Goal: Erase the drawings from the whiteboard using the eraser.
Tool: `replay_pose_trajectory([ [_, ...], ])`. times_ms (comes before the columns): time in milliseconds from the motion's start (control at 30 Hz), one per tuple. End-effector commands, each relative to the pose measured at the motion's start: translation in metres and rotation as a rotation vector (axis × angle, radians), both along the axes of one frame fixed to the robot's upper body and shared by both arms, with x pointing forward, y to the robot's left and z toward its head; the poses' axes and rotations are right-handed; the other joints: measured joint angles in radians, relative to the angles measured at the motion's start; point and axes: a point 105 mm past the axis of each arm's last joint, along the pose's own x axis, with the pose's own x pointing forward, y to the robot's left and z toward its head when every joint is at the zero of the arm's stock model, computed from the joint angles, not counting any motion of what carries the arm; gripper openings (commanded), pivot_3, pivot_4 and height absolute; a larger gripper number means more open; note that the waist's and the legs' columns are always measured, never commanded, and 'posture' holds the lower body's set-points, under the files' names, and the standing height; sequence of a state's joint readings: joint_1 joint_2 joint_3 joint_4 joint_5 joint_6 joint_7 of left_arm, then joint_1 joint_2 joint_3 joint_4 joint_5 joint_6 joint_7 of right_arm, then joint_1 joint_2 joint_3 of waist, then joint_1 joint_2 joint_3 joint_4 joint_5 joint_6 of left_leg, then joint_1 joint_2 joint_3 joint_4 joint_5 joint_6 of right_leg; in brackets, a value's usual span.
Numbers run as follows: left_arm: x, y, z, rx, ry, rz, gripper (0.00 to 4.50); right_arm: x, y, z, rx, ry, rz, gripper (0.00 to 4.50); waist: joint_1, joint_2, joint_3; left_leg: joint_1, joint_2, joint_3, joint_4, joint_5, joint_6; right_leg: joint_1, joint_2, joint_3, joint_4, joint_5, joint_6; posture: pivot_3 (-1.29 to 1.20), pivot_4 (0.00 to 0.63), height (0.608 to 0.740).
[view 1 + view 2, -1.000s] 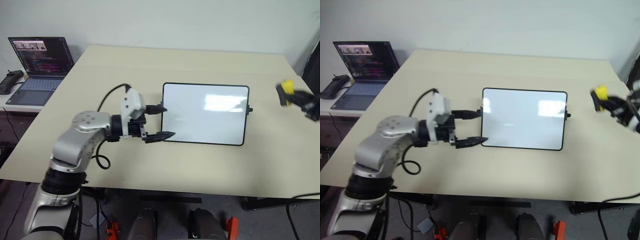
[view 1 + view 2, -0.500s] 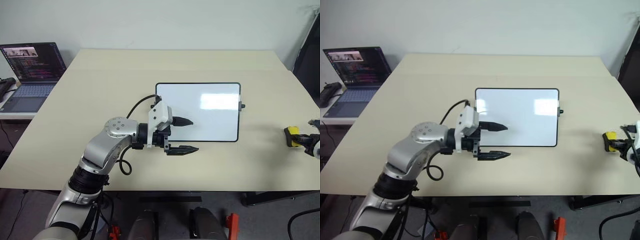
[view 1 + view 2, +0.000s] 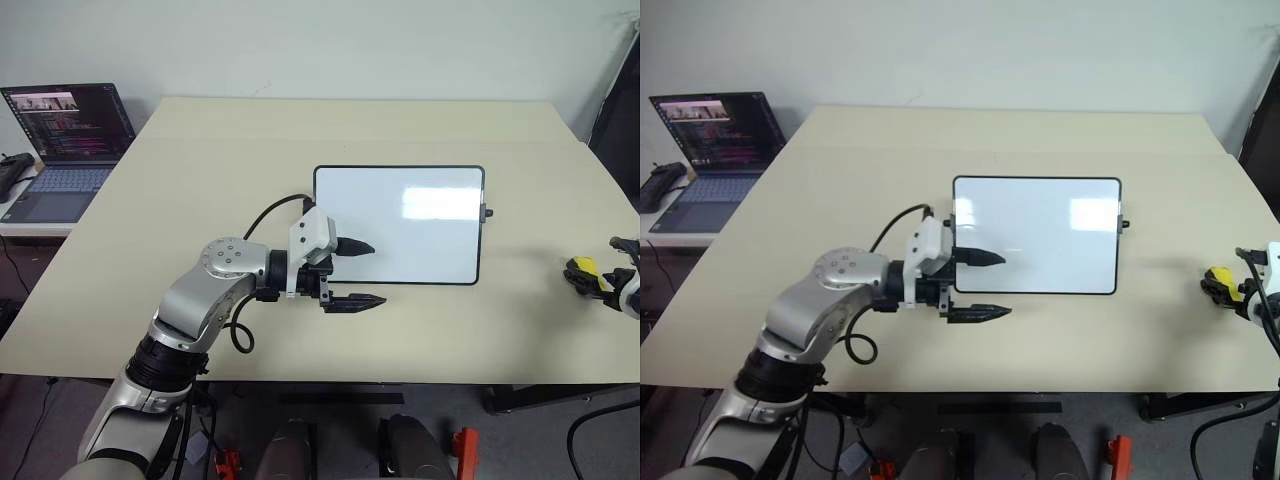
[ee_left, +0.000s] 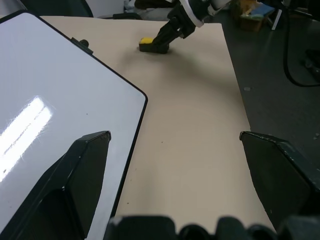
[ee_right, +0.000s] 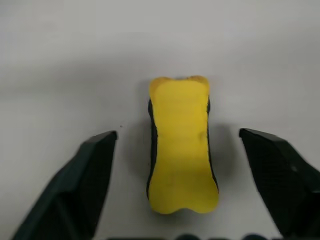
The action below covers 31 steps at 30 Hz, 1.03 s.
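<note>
Head views: whiteboard (image 3: 400, 225) mid-table, looks wiped clean, no drawings visible. Eraser (image 3: 582, 270) was gripped in air second ago, now on table at right gripper (image 3: 600, 277). Left wrist: left gripper (image 4: 175, 142) spread wide, empty, at board corner. Right wrist: jaws wide, eraser loose between. Task looks finished. No readable writing.

Open laptop (image 3: 62, 140) beside beige table (image 3: 200, 180)

The eraser (image 5: 182, 145) is bright yellow — the whiteboard (image 3: 400, 225) is white with a black frame — the surface (image 3: 200, 190) is tan.
</note>
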State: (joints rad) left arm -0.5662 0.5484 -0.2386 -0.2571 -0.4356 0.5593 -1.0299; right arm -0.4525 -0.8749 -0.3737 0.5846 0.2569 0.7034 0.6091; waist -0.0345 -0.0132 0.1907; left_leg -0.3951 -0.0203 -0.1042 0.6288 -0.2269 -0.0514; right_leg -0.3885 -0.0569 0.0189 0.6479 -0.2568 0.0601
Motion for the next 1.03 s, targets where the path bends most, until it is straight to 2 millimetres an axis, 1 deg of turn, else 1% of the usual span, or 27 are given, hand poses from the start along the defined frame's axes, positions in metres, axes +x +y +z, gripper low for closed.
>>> replay_pose_trajectory([
  [33, 0.019, 0.029, 0.022, -0.049, -0.090, 0.158, 4.50, 0.008, 0.003, 0.050, -0.075, -0.151, 0.041, 4.47, -0.002, 0.001, 0.000, 0.000, 0.000, 0.000, 0.000, 0.000, 0.000, 0.000, 0.000, 0.000, 0.000, 0.000, 0.000, 0.00, 0.150, 0.740],
  [67, 0.026, 0.038, 0.027, -0.067, -0.120, 0.216, 4.50, 0.009, 0.007, 0.059, -0.098, -0.188, 0.064, 4.47, -0.005, 0.001, 0.000, 0.000, 0.000, 0.000, 0.000, 0.000, 0.000, 0.000, 0.000, 0.000, 0.000, 0.000, 0.000, 0.00, 0.150, 0.740],
  [100, 0.040, 0.051, 0.036, -0.111, -0.186, 0.321, 4.50, 0.013, 0.018, 0.069, -0.108, -0.257, 0.113, 4.47, -0.005, 0.001, 0.000, 0.000, 0.000, 0.000, 0.000, 0.000, 0.000, 0.000, 0.000, 0.000, 0.000, 0.000, 0.000, 0.00, 0.150, 0.740],
  [133, 0.061, 0.073, 0.045, -0.158, -0.275, 0.494, 4.50, 0.019, 0.038, 0.078, -0.118, -0.374, 0.183, 4.47, -0.005, 0.001, 0.000, 0.000, 0.000, 0.000, 0.000, 0.000, 0.000, 0.000, 0.000, 0.000, 0.001, 0.000, 0.000, 0.00, 0.150, 0.740],
  [167, 0.076, 0.094, 0.053, -0.202, -0.346, 0.641, 4.50, 0.022, 0.054, 0.081, -0.113, -0.461, 0.229, 4.47, -0.005, 0.000, -0.001, 0.000, 0.000, -0.001, 0.000, 0.000, 0.000, 0.000, 0.000, 0.000, 0.001, -0.001, 0.001, 0.00, 0.150, 0.740],
  [200, 0.088, 0.116, 0.058, -0.250, -0.393, 0.792, 4.50, 0.025, 0.064, 0.076, -0.075, -0.516, 0.233, 4.47, -0.005, -0.002, -0.002, 0.002, 0.001, -0.001, 0.000, 0.000, 0.000, 0.001, 0.001, -0.001, 0.000, -0.001, 0.002, 0.00, 0.150, 0.740],
  [233, 0.096, 0.132, 0.058, -0.267, -0.424, 0.902, 4.50, 0.027, 0.069, 0.072, -0.034, -0.569, 0.220, 4.47, -0.007, -0.005, -0.002, 0.003, 0.002, -0.001, -0.001, 0.000, 0.000, 0.002, 0.002, 0.000, 0.000, -0.003, 0.004, 0.00, 0.150, 0.740],
  [267, 0.102, 0.146, 0.053, -0.254, -0.450, 0.995, 4.50, 0.030, 0.070, 0.067, 0.024, -0.615, 0.176, 4.47, -0.007, -0.005, -0.003, 0.004, 0.004, -0.001, 0.000, 0.000, 0.000, 0.002, 0.003, -0.001, 0.000, -0.002, 0.004, 0.00, 0.150, 0.740],
  [300, 0.106, 0.155, 0.047, -0.230, -0.475, 1.068, 4.50, 0.032, 0.070, 0.059, 0.047, -0.634, 0.137, 4.47, -0.005, -0.006, -0.003, 0.003, 0.003, -0.001, 0.000, 0.000, 0.000, 0.003, 0.003, -0.001, 0.000, -0.002, 0.004, 0.00, 0.150, 0.740],
  [333, 0.109, 0.159, 0.037, -0.204, -0.491, 1.110, 4.50, 0.034, 0.074, 0.050, 0.017, -0.644, 0.140, 4.47, 0.000, -0.005, -0.003, 0.003, 0.002, -0.001, 0.000, 0.000, 0.000, 0.003, 0.002, -0.001, 0.000, 0.000, 0.001, 0.00, 0.150, 0.740],
  [433, 0.111, 0.160, 0.009, -0.209, -0.475, 1.171, 4.50, 0.040, 0.084, 0.028, -0.022, -0.645, 0.114, 4.47, 0.014, -0.004, -0.003, 0.001, -0.002, 0.000, 0.000, 0.000, 0.000, 0.001, -0.003, 0.001, 0.000, 0.003, 0.003, 0.00, 0.150, 0.740],
  [500, 0.110, 0.156, -0.004, -0.235, -0.462, 1.182, 4.50, 0.041, 0.084, 0.022, -0.025, -0.659, 0.078, 4.47, 0.022, -0.004, -0.003, -0.001, -0.004, 0.000, 0.000, 0.000, -0.001, 0.000, -0.005, 0.000, -0.001, 0.004, 0.004, 0.00, 0.150, 0.740],
  [567, 0.106, 0.153, -0.016, -0.296, -0.455, 1.198, 4.50, 0.040, 0.082, 0.019, -0.018, -0.681, 0.031, 4.47, 0.027, -0.004, -0.003, -0.002, -0.004, -0.001, 0.001, 0.000, -0.001, -0.001, -0.005, 0.000, -0.002, 0.004, 0.004, 0.00, 0.150, 0.740],
  [600, 0.106, 0.152, -0.026, -0.311, -0.434, 1.209, 4.50, 0.040, 0.083, 0.016, -0.019, -0.685, 0.013, 4.47, 0.028, -0.004, -0.003, -0.003, -0.004, -0.001, 0.001, 0.000, -0.001, -0.002, -0.005, -0.001, -0.002, 0.004, 0.004, 0.00, 0.150, 0.740],
  [700, 0.104, 0.141, -0.049, -0.325, -0.378, 1.201, 4.50, 0.040, 0.088, 0.005, -0.025, -0.676, -0.005, 4.47, 0.028, -0.004, -0.003, -0.002, -0.003, -0.001, 0.000, 0.000, -0.001, -0.001, -0.004, -0.001, -0.001, 0.004, 0.003, 0.00, 0.150, 0.740],
  [833, 0.106, 0.134, -0.063, -0.327, -0.353, 1.207, 4.50, 0.041, 0.102, -0.005, -0.018, -0.667, -0.005, 4.47, 0.025, -0.003, -0.003, -0.001, -0.003, -0.001, 0.001, 0.000, -0.001, -0.001, -0.004, -0.001, 0.000, 0.004, 0.003, 0.00, 0.150, 0.740],
  [867, 0.107, 0.129, -0.068, -0.321, -0.336, 1.201, 4.50, 0.041, 0.102, -0.008, -0.018, -0.659, -0.006, 4.47, 0.024, -0.004, -0.003, 0.000, -0.003, 0.000, 0.001, 0.000, -0.001, -0.001, -0.004, -0.001, 0.001, 0.004, 0.003, 0.00, 0.150, 0.740],
  [967, 0.111, 0.114, -0.093, -0.246, -0.269, 1.194, 4.50, 0.038, 0.094, -0.020, -0.039, -0.614, -0.010, 4.47, 0.018, -0.003, -0.004, 0.000, -0.003, 0.000, 0.001, 0.000, 0.000, 0.000, -0.004, 0.000, 0.002, 0.004, 0.003, 0.00, 0.150, 0.740],
  [1033, 0.111, 0.105, -0.101, -0.234, -0.227, 1.175, 4.50, 0.036, 0.090, -0.022, -0.042, -0.605, -0.018, 4.47, 0.018, -0.003, -0.004, 0.002, -0.004, -0.001, 0.001, 0.000, 0.000, 0.002, -0.004, -0.001, 0.001, 0.004, 0.003, 0.00, 0.150, 0.740],
])
